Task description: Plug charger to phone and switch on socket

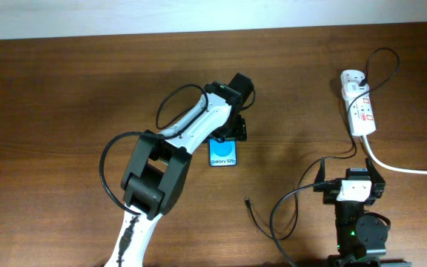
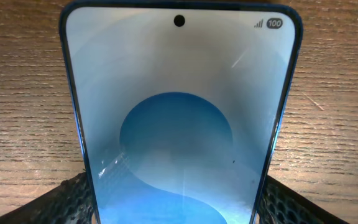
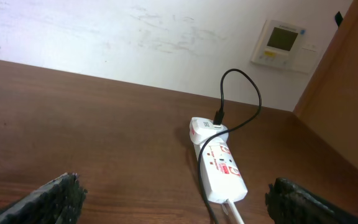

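Note:
The phone lies on the table with its blue screen up and its white text strip toward the front. It fills the left wrist view. My left gripper is at its far end, one finger against each long edge. The white socket lies at the back right and also shows in the right wrist view. The charger's black plug sits in the socket's far end. Its thin cable runs to a free connector tip on the table. My right gripper is open and empty.
The socket's thick white cord runs off to the right edge. The charger cable loops on the table beside the right arm's base. A wall with a small control panel stands behind the table.

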